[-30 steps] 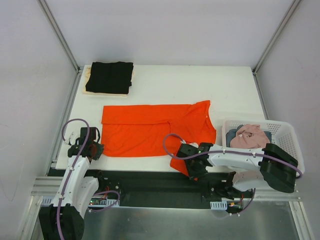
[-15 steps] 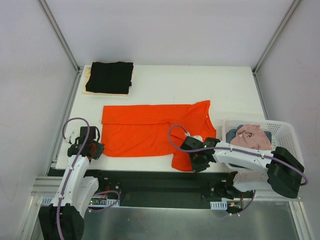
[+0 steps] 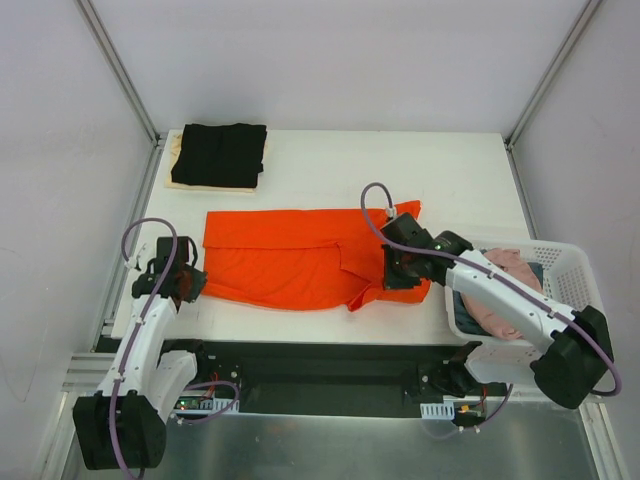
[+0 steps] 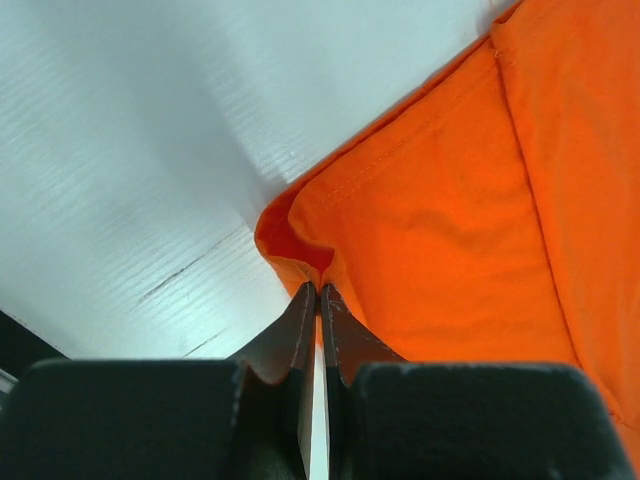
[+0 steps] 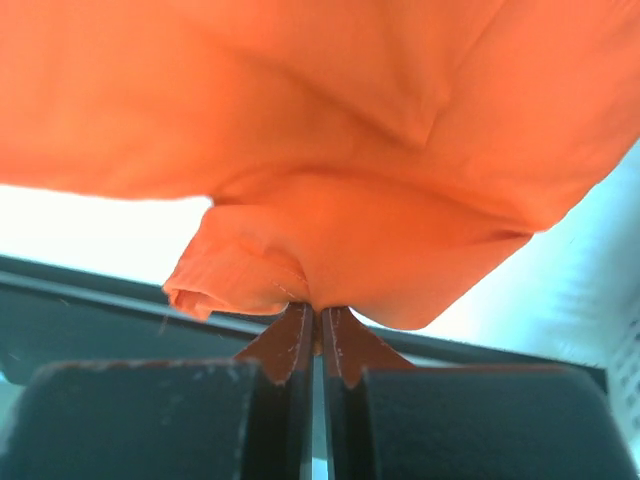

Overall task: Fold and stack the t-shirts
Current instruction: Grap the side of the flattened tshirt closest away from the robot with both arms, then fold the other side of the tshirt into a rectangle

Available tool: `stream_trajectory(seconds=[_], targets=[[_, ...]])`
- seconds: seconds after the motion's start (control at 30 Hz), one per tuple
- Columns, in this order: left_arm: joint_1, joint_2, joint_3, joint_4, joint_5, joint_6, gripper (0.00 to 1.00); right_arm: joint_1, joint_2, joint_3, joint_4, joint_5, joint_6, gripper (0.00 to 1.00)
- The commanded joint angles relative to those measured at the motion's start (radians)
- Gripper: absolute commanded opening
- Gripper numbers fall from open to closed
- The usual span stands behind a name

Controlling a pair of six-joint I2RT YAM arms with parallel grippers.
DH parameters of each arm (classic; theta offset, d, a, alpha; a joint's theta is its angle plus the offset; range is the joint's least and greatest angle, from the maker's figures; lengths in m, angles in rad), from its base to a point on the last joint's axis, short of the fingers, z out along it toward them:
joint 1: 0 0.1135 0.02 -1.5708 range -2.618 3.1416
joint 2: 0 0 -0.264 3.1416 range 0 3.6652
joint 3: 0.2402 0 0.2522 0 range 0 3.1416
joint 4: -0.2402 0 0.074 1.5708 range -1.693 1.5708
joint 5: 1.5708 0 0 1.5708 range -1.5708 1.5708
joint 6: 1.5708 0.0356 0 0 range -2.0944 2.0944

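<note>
Top external view: the orange t-shirt (image 3: 280,262) is lying spread across mid-desk (image 3: 340,175), collar end to the right. The left pincer (image 3: 192,285) is sitting at the shirt's near-left corner; the left wrist view is showing it clamped on the hem there. The right pincer (image 3: 398,275) is hovering over the right part, and the right wrist view is showing it gripping a lifted fold of the same cloth.

Judgement: both ends are being held so the near edge can travel as one straight fold.

The black t-shirt (image 3: 220,153) is lying folded at far left on a cream one (image 3: 172,181), marking the stack. A pink t-shirt (image 3: 500,300) is waiting in the basket (image 3: 572,268) at right.
</note>
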Motion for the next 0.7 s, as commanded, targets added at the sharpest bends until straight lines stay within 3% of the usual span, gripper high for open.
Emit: stream_trajectory(seconds=[0.0,0.67], targets=[[-0.005,0.054,0.058,0.050,-0.024,0.005,0.00,-0.070,0.033,0.119,-0.021,0.057,-0.033,0.01],[-0.003,0.363,0.244,0.185,-0.078,-0.008,0.00,-0.290,0.327,0.429,0.025,0.065,-0.172,0.01]])
